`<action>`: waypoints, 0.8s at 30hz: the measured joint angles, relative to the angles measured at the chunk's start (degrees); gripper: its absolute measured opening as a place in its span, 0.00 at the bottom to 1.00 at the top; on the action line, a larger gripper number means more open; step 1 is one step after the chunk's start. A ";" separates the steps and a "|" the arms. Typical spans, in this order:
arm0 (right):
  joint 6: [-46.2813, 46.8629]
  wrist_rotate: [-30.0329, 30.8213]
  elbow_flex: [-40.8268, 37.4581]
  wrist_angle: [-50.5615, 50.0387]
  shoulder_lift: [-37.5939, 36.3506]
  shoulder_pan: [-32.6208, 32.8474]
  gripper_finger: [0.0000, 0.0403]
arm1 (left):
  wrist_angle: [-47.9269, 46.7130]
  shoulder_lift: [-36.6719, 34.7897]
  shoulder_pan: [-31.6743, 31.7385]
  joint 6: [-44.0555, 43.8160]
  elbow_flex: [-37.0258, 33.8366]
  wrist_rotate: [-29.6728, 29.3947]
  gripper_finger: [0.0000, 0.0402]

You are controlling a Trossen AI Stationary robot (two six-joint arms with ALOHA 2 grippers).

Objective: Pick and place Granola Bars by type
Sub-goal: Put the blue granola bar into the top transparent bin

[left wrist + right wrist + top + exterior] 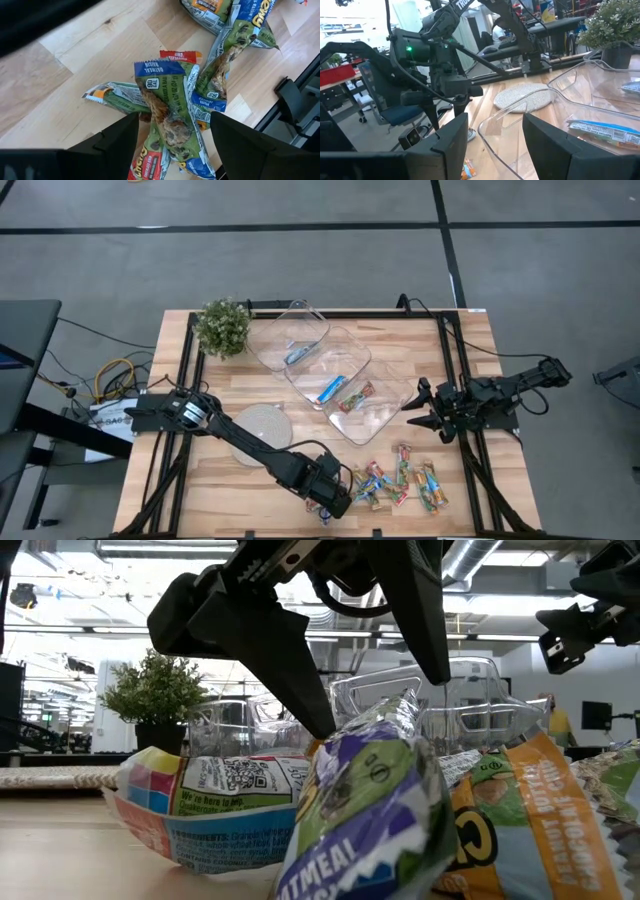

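Note:
Several wrapped granola bars (395,482) lie in a loose pile on the table near its front edge. My left gripper (335,497) is open at the pile's left end. In the left wrist view its two fingers (122,140) stand on either side of a green-and-blue oatmeal bar (167,107) that lies on top of other bars. The low view shows the fingers (290,660) just above that bar (370,810), and no touch shows. My right gripper (420,413) is open and empty at the right of the clear trays (492,150).
Three clear plastic trays (290,330) (345,355) (385,420) stand in a slanting row at the back centre. Blue bars (298,352) (332,388) and one multicoloured bar (356,397) lie in them. A round grey disc (255,430) lies left of the pile, and a small potted plant (222,327) stands at the back left.

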 joint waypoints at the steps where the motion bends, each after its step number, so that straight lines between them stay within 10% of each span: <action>1: 0.00 0.00 0.00 0.00 0.00 0.01 0.46 | 0.00 0.00 0.00 0.00 0.00 0.00 0.60; 24: 0.00 0.00 0.00 0.12 0.09 0.01 0.46 | 3.81 2.39 -0.15 0.39 0.04 3.69 0.60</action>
